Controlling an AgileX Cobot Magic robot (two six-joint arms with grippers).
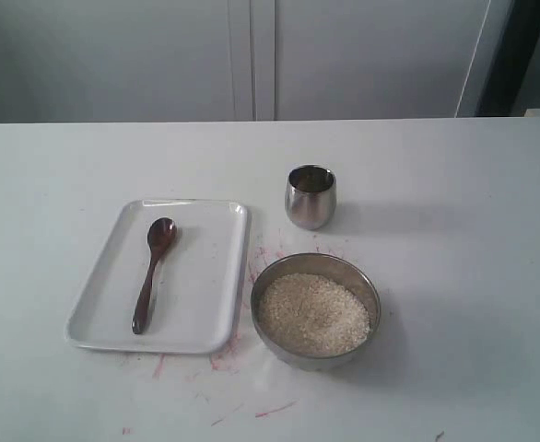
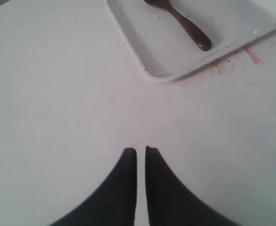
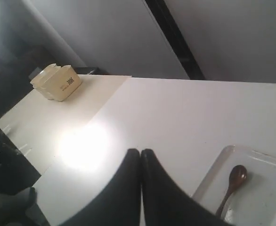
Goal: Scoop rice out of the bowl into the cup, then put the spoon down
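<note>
Red scuffs point(image 1: 275, 408) streak my white table point(image 1: 473, 276) in front of the bowl point(image 1: 316, 257), with pale cabinet doors point(image 1: 362, 55) beyond it. I see the left gripper point(image 2: 141, 151) slightly open and right gripper point(image 3: 141, 153) pinched closed, both empty.

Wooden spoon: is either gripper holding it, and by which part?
Nothing is held. The wooden spoon lies on the white tray; left gripper is slightly open and right gripper is shut, both empty.

Lab-like test room: bare white table point(image 1: 473, 304), red marker smears point(image 1: 275, 408), blank pale wall panels point(image 1: 113, 55)
</note>
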